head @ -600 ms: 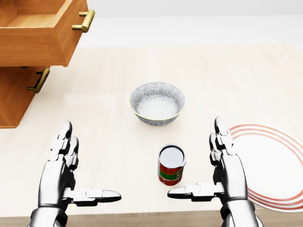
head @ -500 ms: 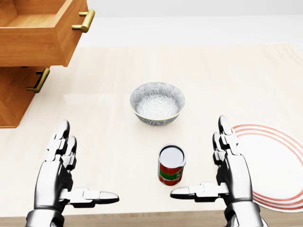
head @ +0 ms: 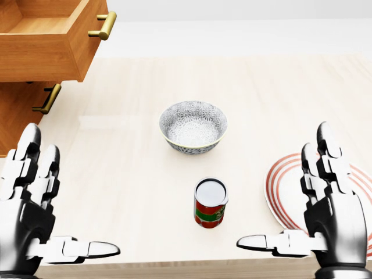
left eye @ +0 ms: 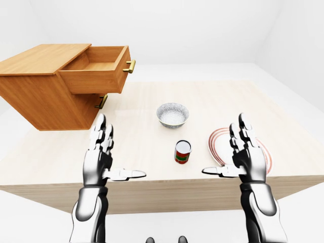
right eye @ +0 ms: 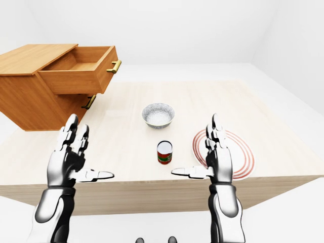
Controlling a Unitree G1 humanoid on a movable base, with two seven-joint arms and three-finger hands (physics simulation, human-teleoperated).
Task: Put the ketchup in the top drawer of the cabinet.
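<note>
White, featureless room; pale wood-grain desk point(left eye: 212, 101) carries everything. Wooden cabinet point(left eye: 38, 91) stands far beyond the left hand's fingers, boxy, warm orange grain; top drawer point(left eye: 96, 73) pulled out and empty, brass bar handle. Flat plate point(right eye: 238, 152) with red rings lies under and just past the right hand's fingers. Round patterned grey bowl point(head: 193, 127) sits well beyond both sets of fingertips, midway between the hands. Ketchup point(head: 210, 203), a short can with red-green label and pale glossy lid, stands upright between the two thumbs, nearer the right, touched by neither.

Left hand point(head: 32, 215) and right hand point(head: 325, 212): chrome-jointed fingers point(head: 322, 151) spread wide, thumbs pointing inward, both hands empty and well apart.

Risks, as judged: can is smooth and cylindrical, so a one-sided push from a thumb would tip or roll it toward the desk edge; the bowl lies along the route toward the drawer and could be clipped.
</note>
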